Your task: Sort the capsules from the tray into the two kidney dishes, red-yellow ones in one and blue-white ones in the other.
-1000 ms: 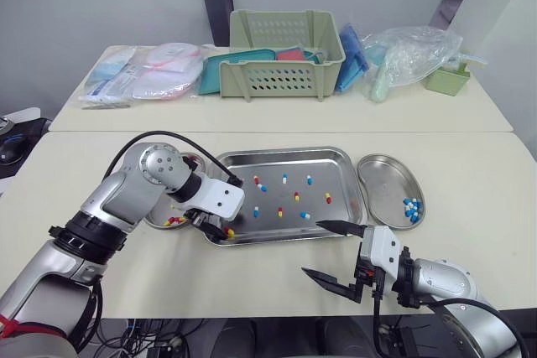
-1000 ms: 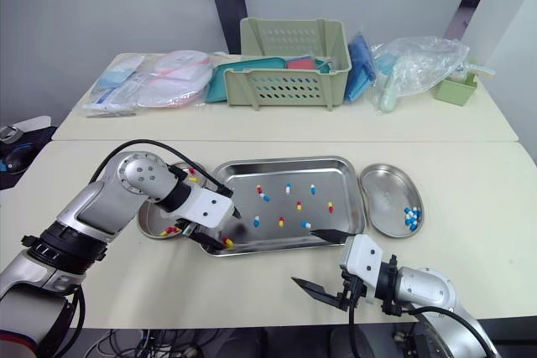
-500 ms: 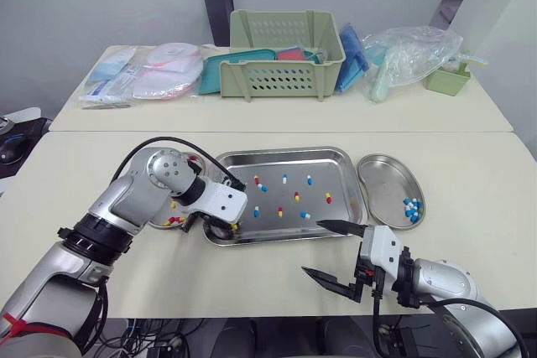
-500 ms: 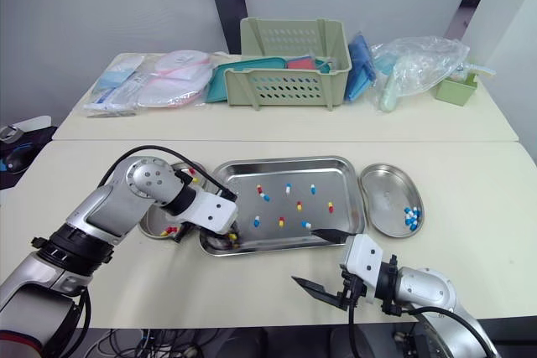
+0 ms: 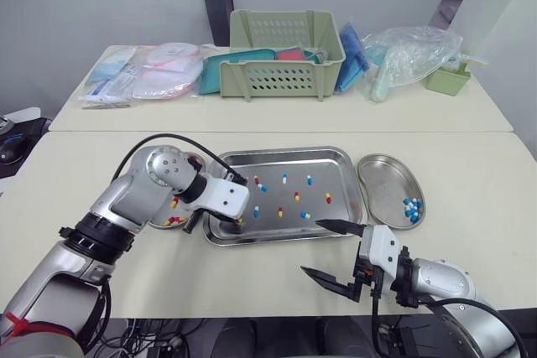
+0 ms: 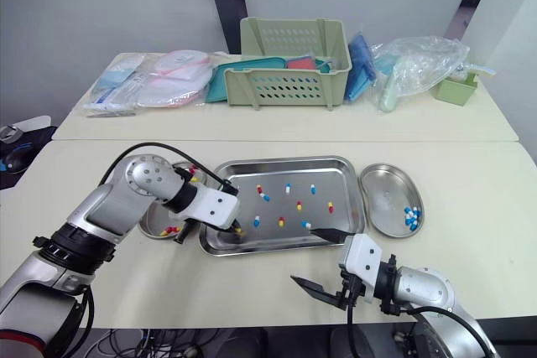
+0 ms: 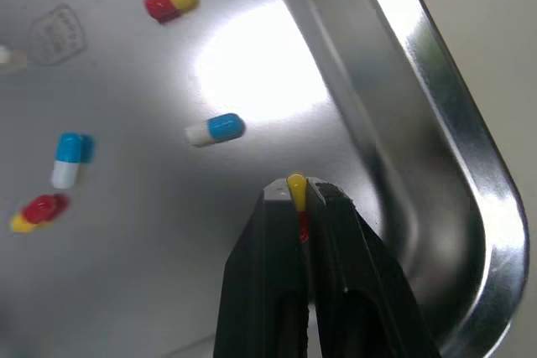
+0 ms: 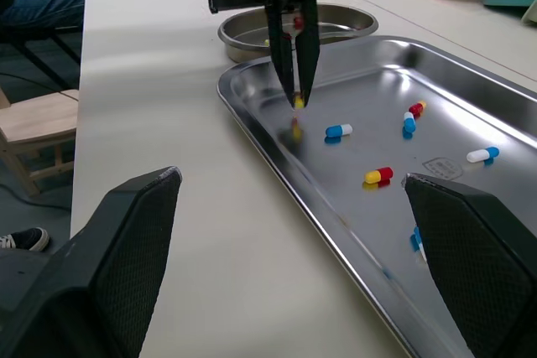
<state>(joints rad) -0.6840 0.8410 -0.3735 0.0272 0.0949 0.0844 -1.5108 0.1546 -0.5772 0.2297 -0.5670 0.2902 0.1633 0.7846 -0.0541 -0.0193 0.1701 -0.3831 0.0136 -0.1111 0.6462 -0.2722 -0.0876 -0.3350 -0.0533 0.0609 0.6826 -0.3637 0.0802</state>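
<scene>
Clamped narrow in the left hand (image 7: 294, 193): a red-yellow capsule (image 7: 296, 182), end-on at the very fingertips, just above the floor of the tray (image 5: 285, 152) by its near-left corner. Right hand (image 5: 311, 247) spread wide over the surface (image 5: 470, 199) in front of the tray. Could squirt loose from so slim a pinch, or clip the rim on the way to the left kidney dish (image 8: 252, 46). Since a second ago, shifted slightly inward from the rim.
</scene>
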